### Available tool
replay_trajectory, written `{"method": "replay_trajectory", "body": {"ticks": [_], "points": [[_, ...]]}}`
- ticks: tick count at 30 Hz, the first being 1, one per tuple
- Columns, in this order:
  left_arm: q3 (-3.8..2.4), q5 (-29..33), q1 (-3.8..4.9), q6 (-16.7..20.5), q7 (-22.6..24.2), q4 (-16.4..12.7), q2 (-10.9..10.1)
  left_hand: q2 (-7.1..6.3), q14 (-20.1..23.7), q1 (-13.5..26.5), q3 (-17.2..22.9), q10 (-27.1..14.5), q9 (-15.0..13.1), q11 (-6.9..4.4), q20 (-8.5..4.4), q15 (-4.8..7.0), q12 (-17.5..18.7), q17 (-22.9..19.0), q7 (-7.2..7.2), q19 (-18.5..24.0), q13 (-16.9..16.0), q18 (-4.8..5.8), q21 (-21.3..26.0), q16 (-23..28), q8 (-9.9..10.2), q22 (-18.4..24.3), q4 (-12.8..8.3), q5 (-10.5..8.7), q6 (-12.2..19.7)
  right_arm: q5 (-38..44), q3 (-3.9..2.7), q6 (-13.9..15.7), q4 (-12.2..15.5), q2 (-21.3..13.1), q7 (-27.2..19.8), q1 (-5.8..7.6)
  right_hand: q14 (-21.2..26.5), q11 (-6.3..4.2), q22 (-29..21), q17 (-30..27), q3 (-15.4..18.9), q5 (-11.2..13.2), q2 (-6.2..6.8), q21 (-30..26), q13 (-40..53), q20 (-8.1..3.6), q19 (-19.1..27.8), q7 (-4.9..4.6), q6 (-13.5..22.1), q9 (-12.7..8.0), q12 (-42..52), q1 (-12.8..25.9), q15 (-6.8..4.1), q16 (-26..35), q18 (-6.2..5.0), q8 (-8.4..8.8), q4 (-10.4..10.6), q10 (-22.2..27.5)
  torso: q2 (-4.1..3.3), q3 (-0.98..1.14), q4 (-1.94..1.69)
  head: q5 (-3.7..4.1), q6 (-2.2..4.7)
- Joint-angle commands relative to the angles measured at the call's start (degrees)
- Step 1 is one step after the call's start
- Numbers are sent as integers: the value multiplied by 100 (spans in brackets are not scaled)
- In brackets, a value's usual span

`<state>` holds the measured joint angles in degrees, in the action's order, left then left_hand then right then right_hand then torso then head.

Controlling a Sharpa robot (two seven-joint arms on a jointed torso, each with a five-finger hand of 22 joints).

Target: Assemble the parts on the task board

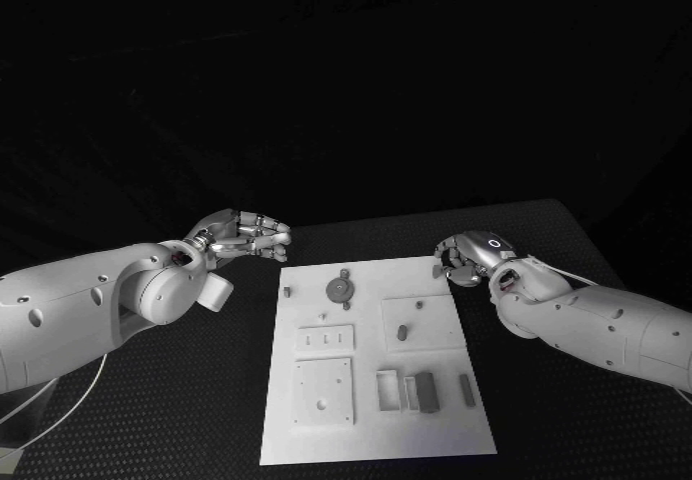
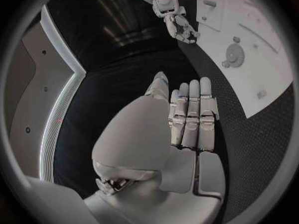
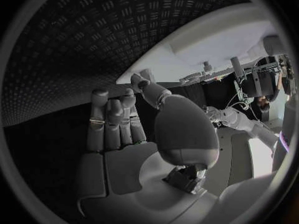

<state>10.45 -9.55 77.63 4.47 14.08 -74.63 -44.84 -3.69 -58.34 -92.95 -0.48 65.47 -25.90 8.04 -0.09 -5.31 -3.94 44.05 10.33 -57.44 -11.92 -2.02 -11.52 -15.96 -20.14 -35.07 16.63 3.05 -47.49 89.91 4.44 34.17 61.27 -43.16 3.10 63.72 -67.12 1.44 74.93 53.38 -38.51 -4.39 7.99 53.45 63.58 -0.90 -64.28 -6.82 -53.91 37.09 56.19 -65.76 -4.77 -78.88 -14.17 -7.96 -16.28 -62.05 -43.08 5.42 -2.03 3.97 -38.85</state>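
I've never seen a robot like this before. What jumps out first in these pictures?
The bright white task board stands out in the middle of the black table, with small grey parts on it, among them a round, gear-like piece near its far end. Two silver hands flank that far end: the left hand and the right hand, both holding nothing.

Task board [image 1: 433, 400]: looked like smooth, matt white plastic.
Parts [image 1: 424, 390]: were dull grey, matt.
Table [image 1: 577, 400]: was black, finely textured, matt.
Left hand [image 1: 242, 235]: was silvery, metallic sheen.
Right hand [image 1: 469, 258]: had the same finish.
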Motion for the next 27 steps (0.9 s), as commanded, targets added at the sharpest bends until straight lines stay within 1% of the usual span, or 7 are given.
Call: {"method": "replay_trajectory", "body": {"ticks": [1, 7, 9, 13, 19, 20, 27], "points": [[-4, -11, 2, -79, 42, -5, 7, -14, -32, -37, -39, -31, -3, -11, -18, -13, 8, 6, 24, -41, -8, -114, 33, 28, 33, -7, 1, 5, 19, 54, -3, 55, 47, -31, -13, 1, -36, 0, 98, -9, -36, -2, -30, 27, -7, -15, -41, -110, 63, -8, 27, 17, 5, -29, -83, -30, -6, -44, 4, 6, 7, -6, 2], [-4, -11, 2, -78, 38, -6, 0, -14, -33, -38, -39, -32, -4, -11, -18, -13, 8, 8, 24, -41, -9, -114, 34, 29, 33, -7, 1, 5, 19, -153, -2, 11, 216, -154, -139, 0, -38, -1, 98, -11, -40, -2, -26, 26, -8, -16, -41, -109, 62, -9, 27, 18, 4, -28, -83, -31, -9, -46, 3, 9, 5, -6, 4], [-4, -11, 2, -77, 39, -6, -1, -14, -33, -39, -39, -32, -4, -11, -18, -13, 8, 8, 24, -41, -9, -114, 34, 30, 33, -7, 1, 5, 19, -240, -2, -17, 292, -204, -219, 0, -36, 1, 96, -15, -39, 0, 3, 23, -14, -16, -39, -111, 73, -16, 24, 40, 6, -21, -83, -27, -8, -44, 4, 11, 7, -7, 2], [-3, -11, 2, -77, 30, -12, -8, -15, -33, -39, -39, -32, -4, -11, -18, -13, 8, 9, 24, -41, -9, -114, 34, 31, 33, -7, 1, 5, 20, -399, -2, -72, 357, -252, -391, -1, -27, 23, 87, -28, -4, 1, 230, 9, -29, -3, -37, -134, 109, -40, 14, 199, 26, -4, -83, -12, 68, -33, 7, 18, 18, -10, 0], [-3, -11, 2, -79, 30, -14, -10, -15, -33, -40, -40, -33, -4, -11, -19, -13, 8, 10, 24, -41, -9, -114, 35, 32, 33, -7, 0, 5, 20, -620, -1, -211, 443, -294, -600, -3, -13, 39, 77, -36, -39, 0, 451, -11, -44, 0, -41, -150, 158, -69, 9, 313, 42, 5, -83, 3, 234, -13, 4, 18, 15, 0, 12], [-3, -11, 1, -81, 30, -14, -9, -16, -33, -41, -40, -33, -4, -11, -19, -13, 8, 10, 24, -41, -9, -114, 35, 32, 33, -7, 0, 5, 20, -715, -1, -256, 446, -299, -650, -3, 1, 47, 76, -37, -42, 1, 518, -20, -47, 3, -32, -158, 183, -80, 6, 354, 50, 10, -83, 13, 294, 3, 6, 19, 15, 1, 10], [-3, -11, -1, -83, 27, -14, -6, -17, -34, -41, -41, -33, -5, -11, -19, -13, 8, 12, 24, -41, -9, -114, 36, 34, 34, -8, 0, 5, 21, -851, -1, -360, 420, -321, -705, -3, 48, 69, 81, -32, -41, 6, 645, -38, -48, 12, 2, -182, 252, -108, 5, 427, 71, 11, -83, 38, 424, 56, 1, 13, 1, 11, 5]]}}
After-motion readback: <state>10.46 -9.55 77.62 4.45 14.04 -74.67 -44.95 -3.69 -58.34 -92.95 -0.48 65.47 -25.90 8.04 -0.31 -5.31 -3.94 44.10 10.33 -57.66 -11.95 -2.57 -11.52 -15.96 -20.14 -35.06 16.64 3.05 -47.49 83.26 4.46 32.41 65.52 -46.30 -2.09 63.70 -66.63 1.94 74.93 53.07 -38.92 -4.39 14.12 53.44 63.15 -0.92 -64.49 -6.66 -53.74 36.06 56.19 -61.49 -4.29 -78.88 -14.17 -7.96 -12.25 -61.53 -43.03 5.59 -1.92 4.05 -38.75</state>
